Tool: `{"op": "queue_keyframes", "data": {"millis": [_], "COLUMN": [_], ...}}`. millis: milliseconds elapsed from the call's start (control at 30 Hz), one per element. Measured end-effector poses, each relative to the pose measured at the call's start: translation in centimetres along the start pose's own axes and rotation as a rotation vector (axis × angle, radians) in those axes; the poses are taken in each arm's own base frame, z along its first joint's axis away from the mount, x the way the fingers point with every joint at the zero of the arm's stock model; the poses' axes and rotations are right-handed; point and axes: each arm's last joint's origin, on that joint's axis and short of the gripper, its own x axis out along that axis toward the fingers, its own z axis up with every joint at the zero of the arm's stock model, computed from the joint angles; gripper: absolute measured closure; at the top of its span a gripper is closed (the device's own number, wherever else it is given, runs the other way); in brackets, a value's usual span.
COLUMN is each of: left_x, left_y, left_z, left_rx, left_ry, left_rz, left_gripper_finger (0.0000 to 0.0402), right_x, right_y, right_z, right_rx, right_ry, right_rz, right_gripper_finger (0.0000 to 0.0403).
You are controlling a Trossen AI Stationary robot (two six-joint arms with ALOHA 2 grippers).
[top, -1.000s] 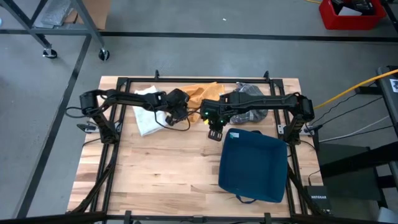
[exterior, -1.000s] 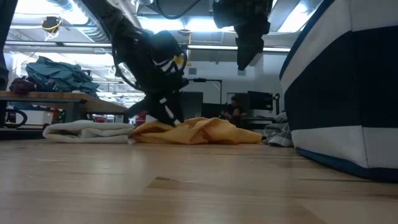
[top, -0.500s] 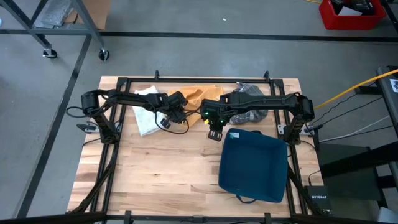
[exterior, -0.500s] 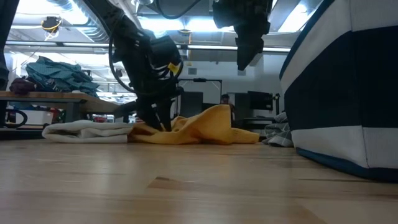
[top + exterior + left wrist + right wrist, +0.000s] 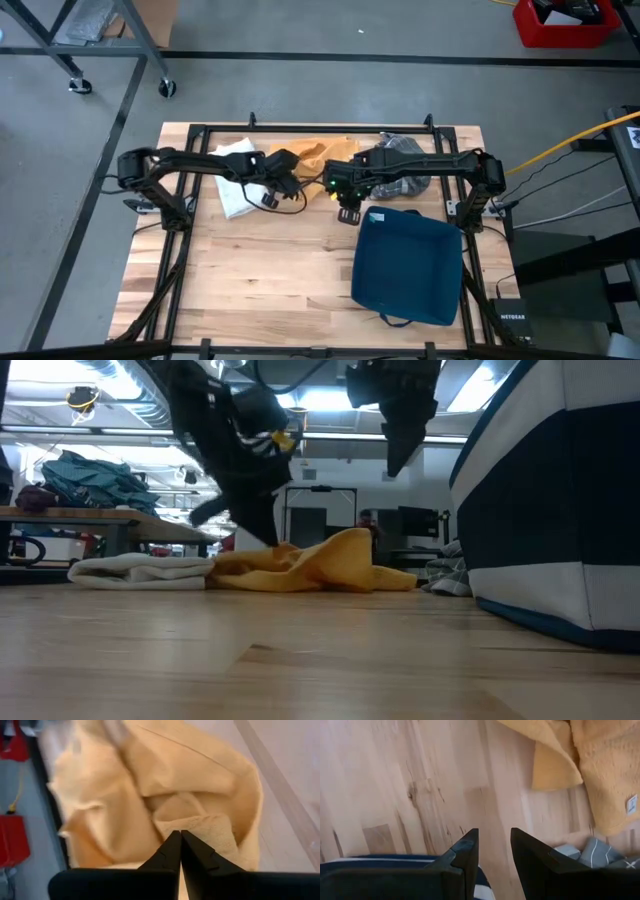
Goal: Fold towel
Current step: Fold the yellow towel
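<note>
The yellow towel (image 5: pixel 325 152) lies crumpled at the table's far middle, and in the low view one fold (image 5: pixel 350 542) stands up as a peak. My left gripper (image 5: pixel 180 836) is shut at the towel's left part (image 5: pixel 268 542). My right gripper (image 5: pixel 348 213) hangs open above bare wood (image 5: pixel 494 845), to the near right of the towel and touching nothing. My left gripper pinches a fold of the yellow towel (image 5: pixel 197 827) between its two fingertips, at the towel's left near part. The fingers slant down from the table's left. How many layers it has, I cannot tell. The towel's remaining part rests slack on the table.
A folded white towel (image 5: pixel 235 195) lies left of the yellow one. A grey patterned cloth (image 5: pixel 405 150) lies at the far right. A large blue bag with white stripes (image 5: pixel 405 270) stands on the right near part. Bare wood lies at the near left.
My left gripper has shut on the yellow towel and has risen a little. Part of the towel has been pushed up into a peak, while its right end has stayed flat on the table.
</note>
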Motion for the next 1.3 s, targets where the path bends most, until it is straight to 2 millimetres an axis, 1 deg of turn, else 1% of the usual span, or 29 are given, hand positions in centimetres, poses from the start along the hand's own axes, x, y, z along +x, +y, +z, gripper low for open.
{"op": "queue_keyframes", "data": {"millis": [133,200,333,467,700,833,900,1000,1133,1233,1300], "left_x": [-2.3,-3.4,-5.2,-6.2,-6.3,-6.2,-6.2,-6.2,-6.2,-6.2,-6.2], "left_y": [0.7,1.0,1.4,1.5,1.1,0.9,0.8,0.8,0.8,0.8,0.7], "left_z": [0.1,0.2,0.2,0.1,-0.2,-0.4,-0.4,-0.5,-0.5,-0.5,-0.5], "left_rx": [-0.086,-0.131,-0.189,-0.213,-0.222,-0.222,-0.22,-0.22,-0.22,-0.219,-0.218], "left_ry": [-0.045,-0.071,-0.113,-0.13,-0.095,-0.077,-0.069,-0.069,-0.067,-0.065,-0.058], "left_rz": [0.056,0.084,0.123,0.136,0.097,0.08,0.072,0.072,0.07,0.068,0.06], "left_gripper_finger": [0.0401,0.0401,0.0401,0.0401,0.0402,0.0401,0.0401,0.0401,0.0401,0.0401,0.0401], "right_x": [0.0,0.0,0.2,0.7,2.6,3.6,4.1,4.3,4.2,4.1,4.2], "right_y": [-0.1,-0.2,-0.6,-1.0,-2.9,-4.2,-4.7,-5.4,-6.2,-6.5,-6.6], "right_z": [-0.2,-0.1,0.3,0.9,1.8,2.0,2.2,2.2,2.3,2.2,2.2], "right_rx": [-0.017,-0.015,-0.014,-0.039,-0.001,0.038,0.052,0.068,0.082,0.091,0.095], "right_ry": [0.021,0.011,-0.036,-0.073,-0.045,-0.012,-0.008,-0.003,-0.012,-0.01,-0.008], "right_rz": [-0.014,-0.047,-0.185,-0.304,-0.241,-0.14,-0.12,-0.145,-0.22,-0.219,-0.185], "right_gripper_finger": [0.0285,0.0285,0.0285,0.0285,0.0285,0.0285,0.0285,0.0285,0.0285,0.0285,0.0285]}}
